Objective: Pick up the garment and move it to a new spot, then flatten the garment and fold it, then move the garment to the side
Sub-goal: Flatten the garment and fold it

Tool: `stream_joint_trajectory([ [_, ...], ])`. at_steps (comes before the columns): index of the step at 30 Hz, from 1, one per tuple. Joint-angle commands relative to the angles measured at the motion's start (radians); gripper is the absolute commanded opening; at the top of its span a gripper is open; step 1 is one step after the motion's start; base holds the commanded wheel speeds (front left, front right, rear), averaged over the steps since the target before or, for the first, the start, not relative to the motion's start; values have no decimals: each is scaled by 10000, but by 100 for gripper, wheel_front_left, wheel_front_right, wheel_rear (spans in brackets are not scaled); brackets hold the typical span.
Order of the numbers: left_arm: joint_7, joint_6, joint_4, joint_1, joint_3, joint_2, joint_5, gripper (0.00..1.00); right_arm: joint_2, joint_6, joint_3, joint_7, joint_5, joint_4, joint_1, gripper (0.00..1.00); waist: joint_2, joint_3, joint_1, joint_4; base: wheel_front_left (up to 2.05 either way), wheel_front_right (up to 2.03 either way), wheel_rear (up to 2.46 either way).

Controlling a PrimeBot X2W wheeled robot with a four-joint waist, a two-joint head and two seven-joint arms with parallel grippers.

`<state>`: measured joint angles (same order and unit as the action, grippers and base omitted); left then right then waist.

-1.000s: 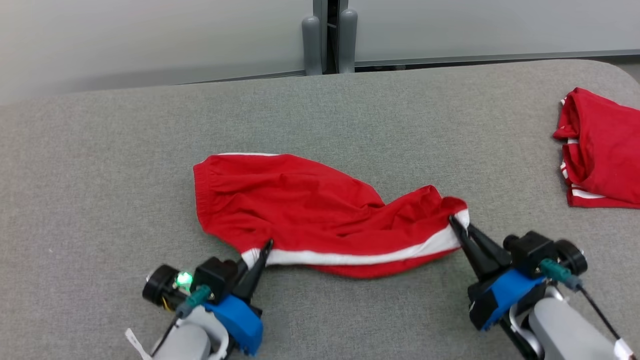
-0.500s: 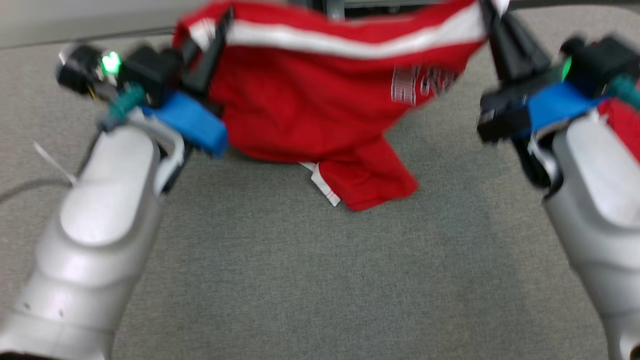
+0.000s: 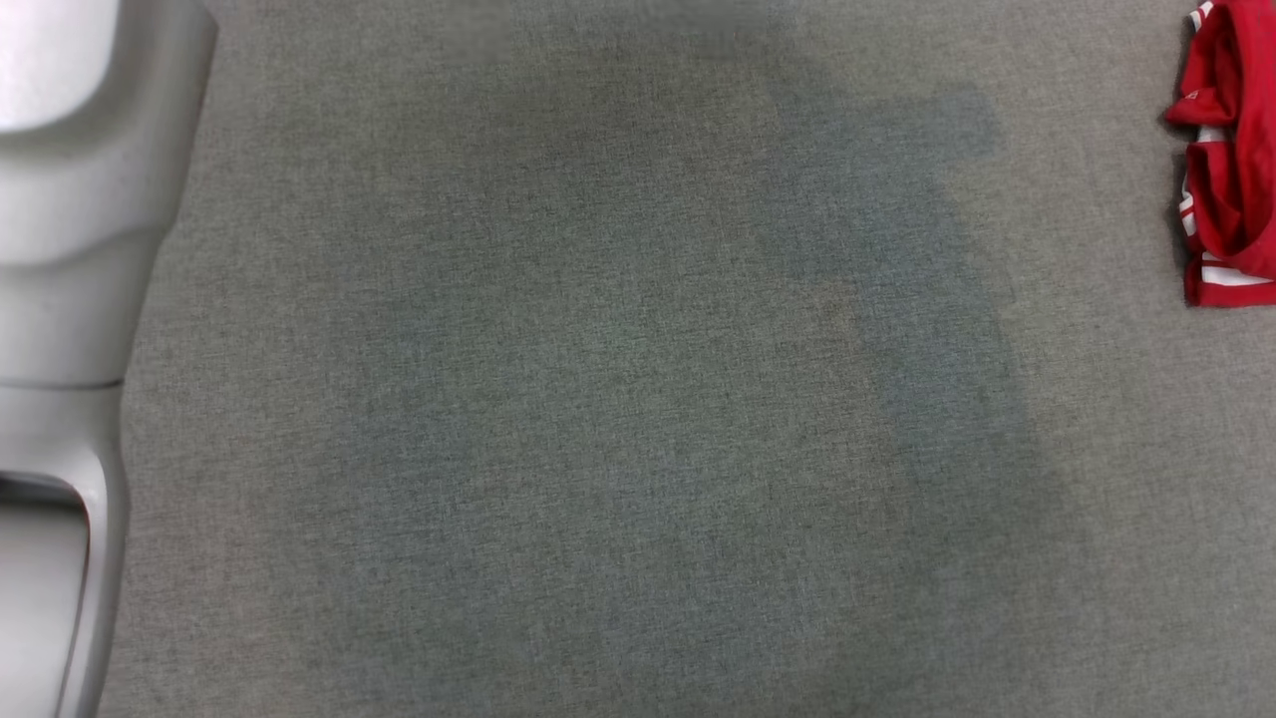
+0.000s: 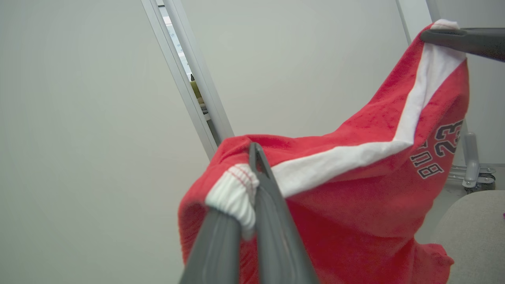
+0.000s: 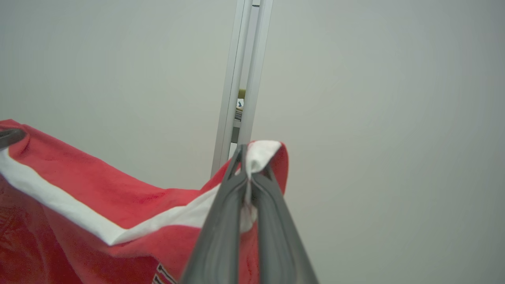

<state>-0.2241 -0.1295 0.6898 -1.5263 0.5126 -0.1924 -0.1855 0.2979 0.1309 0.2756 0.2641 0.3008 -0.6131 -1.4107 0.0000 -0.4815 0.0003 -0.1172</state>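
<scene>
Left fingers (image 4: 272,221) pinch red garment's (image 4: 355,205) white ribbed corner, garment hanging in air, left wrist view. Right wrist view: right fingers (image 5: 221,225) clamp other striped corner. Head view: grey table (image 3: 638,399), pale forearm (image 3: 60,249) left, second red cloth (image 3: 1231,150) far right.

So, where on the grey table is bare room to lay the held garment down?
The wide middle of the grey table is bare, from the pale forearm on the left to the other red garment at the upper right edge. Only that corner is crowded.
</scene>
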Motion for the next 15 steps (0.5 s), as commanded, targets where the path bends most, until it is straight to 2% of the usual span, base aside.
stream_joint_trajectory([
  [1,-120,-10,120,-316,31,28,-70,0,37,-4,-60,-5,-39,25,-254,0,0,-7,-3,11,0,0,0],
  [4,-263,-10,252,-361,-18,68,-188,0,-36,-4,-26,-5,213,87,-113,0,0,-3,-3,36,0,0,0],
  [9,-386,6,179,545,64,28,-405,0,89,-4,301,-5,312,259,865,0,0,-94,-3,96,0,0,0],
  [15,-414,280,-1098,3062,-131,-100,-709,0,229,-4,472,-5,446,1031,3106,0,0,-16,-3,134,0,0,0],
])
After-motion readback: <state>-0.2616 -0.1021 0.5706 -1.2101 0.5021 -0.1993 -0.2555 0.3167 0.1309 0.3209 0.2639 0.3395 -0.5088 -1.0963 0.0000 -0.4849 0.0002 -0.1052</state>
